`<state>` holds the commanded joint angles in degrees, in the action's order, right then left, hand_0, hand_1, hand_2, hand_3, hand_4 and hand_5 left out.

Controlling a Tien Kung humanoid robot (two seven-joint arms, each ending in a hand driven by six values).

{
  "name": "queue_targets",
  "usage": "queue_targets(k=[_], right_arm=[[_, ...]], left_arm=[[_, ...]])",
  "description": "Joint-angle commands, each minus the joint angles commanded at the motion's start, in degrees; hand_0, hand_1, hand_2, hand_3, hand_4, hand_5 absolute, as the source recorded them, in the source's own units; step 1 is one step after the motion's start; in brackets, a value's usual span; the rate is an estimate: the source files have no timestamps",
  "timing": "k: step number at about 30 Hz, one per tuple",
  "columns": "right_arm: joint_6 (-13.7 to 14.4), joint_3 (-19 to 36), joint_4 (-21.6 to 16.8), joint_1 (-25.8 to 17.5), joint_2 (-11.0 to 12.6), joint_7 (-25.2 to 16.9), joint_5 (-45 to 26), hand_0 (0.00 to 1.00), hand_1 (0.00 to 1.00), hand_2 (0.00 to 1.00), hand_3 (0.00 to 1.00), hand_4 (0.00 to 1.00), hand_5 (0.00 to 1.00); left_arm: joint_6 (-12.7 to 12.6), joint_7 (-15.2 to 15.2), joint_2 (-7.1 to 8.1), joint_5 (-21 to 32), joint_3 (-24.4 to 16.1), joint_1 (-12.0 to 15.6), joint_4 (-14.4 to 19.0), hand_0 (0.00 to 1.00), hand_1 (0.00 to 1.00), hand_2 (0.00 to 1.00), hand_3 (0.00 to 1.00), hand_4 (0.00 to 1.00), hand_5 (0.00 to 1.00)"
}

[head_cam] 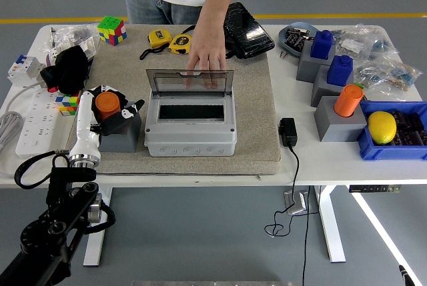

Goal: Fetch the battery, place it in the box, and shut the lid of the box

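Note:
An orange cylindrical battery stands in a grey holder on the tan mat, left of the grey box. My left hand has its fingers curled around the battery, the white forearm reaching in from the lower left. The box is open and its inside looks dark and empty. Its clear lid stands upright at the back. A person's hand rests on the lid's top edge from the far side. My right arm is out of view.
Right of the mat are grey stands with a second orange battery and two blue ones, a blue bin with a lemon, and a black power adapter. A power strip and Rubik's cube are at left.

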<state>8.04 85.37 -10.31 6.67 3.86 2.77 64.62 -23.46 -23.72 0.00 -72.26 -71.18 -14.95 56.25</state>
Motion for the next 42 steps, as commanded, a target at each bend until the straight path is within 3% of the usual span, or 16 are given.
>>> queue_targets(k=[28, 29, 34, 35, 40, 41, 42], right_arm=[[-0.06, 0.72, 0.0, 0.02, -0.03, -0.25, -0.03, 0.821, 0.773, 0.758, 0.798, 0.998, 0.998], [-0.08, 0.71, 0.0, 0.0, -0.02, -0.27, -0.09, 0.821, 0.773, 0.759, 0.797, 0.998, 0.998], [-0.06, 0.81, 0.0, 0.03, -0.03, -0.3, -0.09, 0.821, 0.773, 0.759, 0.797, 0.998, 0.998], [-0.07, 0.76, 0.0, 0.04, -0.03, -0.3, -0.11, 0.822, 0.772, 0.759, 0.798, 0.998, 0.998], [-0.03, 0.77, 0.0, 0.03, -0.02, -0.29, -0.12, 0.822, 0.772, 0.759, 0.798, 0.998, 0.998], [-0.02, 0.86, 0.0, 0.01, -0.02, -0.27, -0.05, 0.821, 0.772, 0.759, 0.798, 0.998, 0.998], [-0.01, 0.86, 0.0, 0.0, -0.01, -0.28, -0.07, 0.821, 0.772, 0.759, 0.798, 0.998, 0.998]], left_arm=[[-1.48, 0.78, 0.0, -2.29, -0.65, -0.81, 0.16, 0.247, 0.36, 0.279, 0.285, 0.972, 0.304], [-1.57, 1.17, 0.0, -3.01, -0.72, -0.85, 0.21, 0.232, 0.338, 0.276, 0.28, 0.926, 0.154], [-1.63, 2.31, 0.0, -5.3, -0.98, -0.92, 0.41, 0.232, 0.338, 0.276, 0.28, 0.926, 0.154], [-1.69, 2.44, 0.0, -5.59, -1.02, -0.94, 0.47, 0.201, 0.364, 0.296, 0.3, 0.85, 0.002], [-2.05, 2.95, 0.0, -6.75, -1.24, -1.19, 0.79, 0.201, 0.364, 0.296, 0.3, 0.85, 0.002], [-2.17, 2.93, 0.0, -6.79, -1.3, -1.22, 0.8, 0.187, 0.36, 0.293, 0.293, 0.769, 0.002], [-2.23, 2.93, 0.0, -6.83, -1.37, -1.25, 0.82, 0.187, 0.36, 0.293, 0.293, 0.769, 0.002]])
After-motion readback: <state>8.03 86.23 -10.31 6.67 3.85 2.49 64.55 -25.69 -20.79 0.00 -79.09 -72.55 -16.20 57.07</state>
